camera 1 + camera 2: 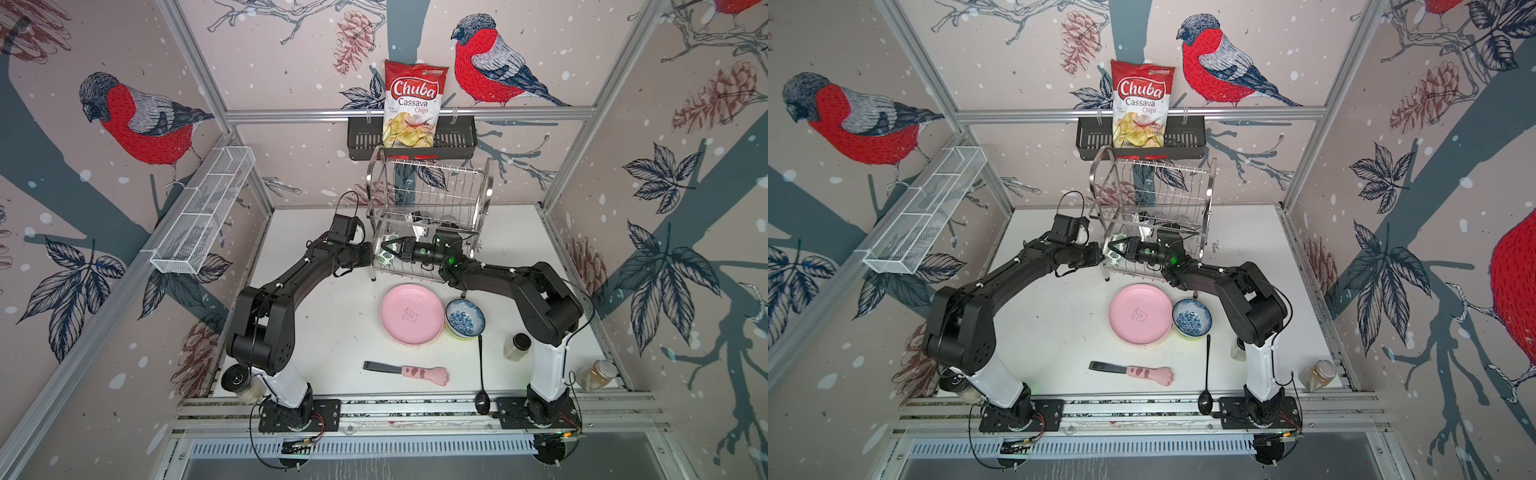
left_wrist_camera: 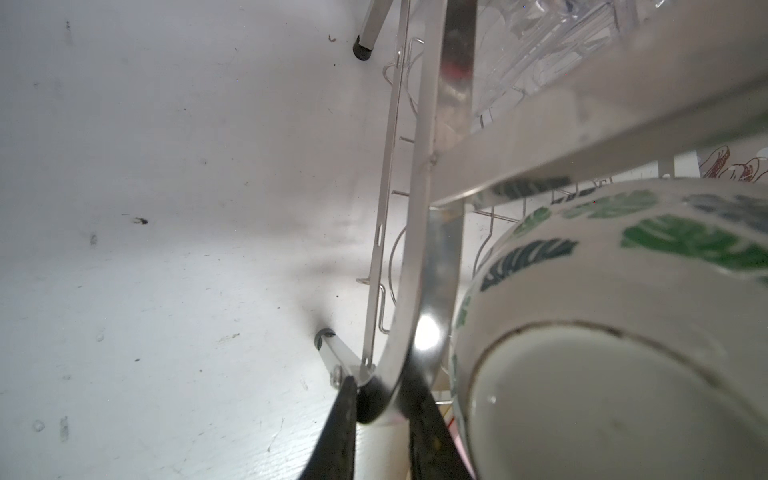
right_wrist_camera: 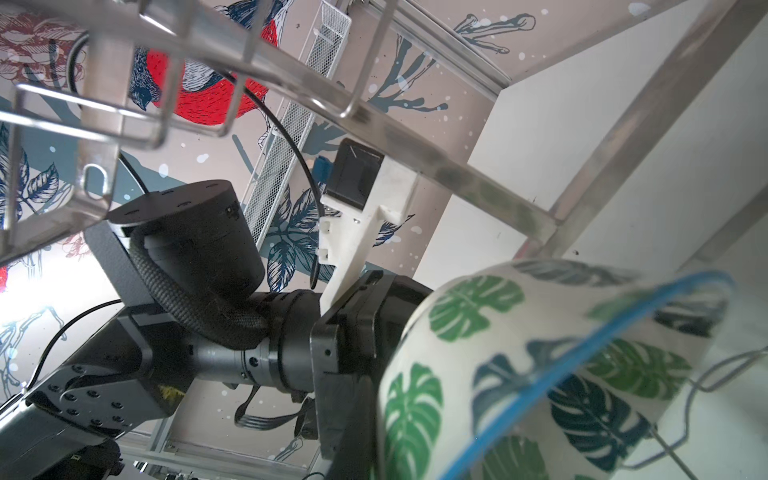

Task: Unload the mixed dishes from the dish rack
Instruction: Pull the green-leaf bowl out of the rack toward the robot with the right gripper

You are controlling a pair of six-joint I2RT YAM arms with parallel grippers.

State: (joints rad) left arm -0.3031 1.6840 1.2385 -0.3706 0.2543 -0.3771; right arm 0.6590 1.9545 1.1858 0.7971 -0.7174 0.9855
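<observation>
The steel dish rack [image 1: 432, 195] [image 1: 1154, 191] stands at the back of the table. A green-leaf bowl [image 1: 383, 258] [image 1: 1112, 257] [image 2: 623, 291] [image 3: 498, 353] lies on its side at the lower tier's left end. My right gripper [image 1: 390, 248] [image 1: 1119, 247] reaches through the rack and is shut on that bowl's rim. My left gripper [image 1: 371, 254] [image 2: 382, 386] is shut on the rack's curved side band [image 2: 419, 291]. Clear glasses [image 2: 540, 50] sit deeper in the rack. On the table lie a pink plate [image 1: 412, 314] and a blue-white bowl [image 1: 465, 319] nested in a lime bowl [image 1: 459, 336].
A black spoon [image 1: 482, 374], a pink paw-handled tool [image 1: 415, 372] and a small black-lidded jar [image 1: 516, 346] lie near the front. Another jar [image 1: 596, 374] stands at the front right. A black basket [image 1: 457, 137] with a chips bag hangs behind the rack; a white mesh tray [image 1: 203, 212] lines the left wall.
</observation>
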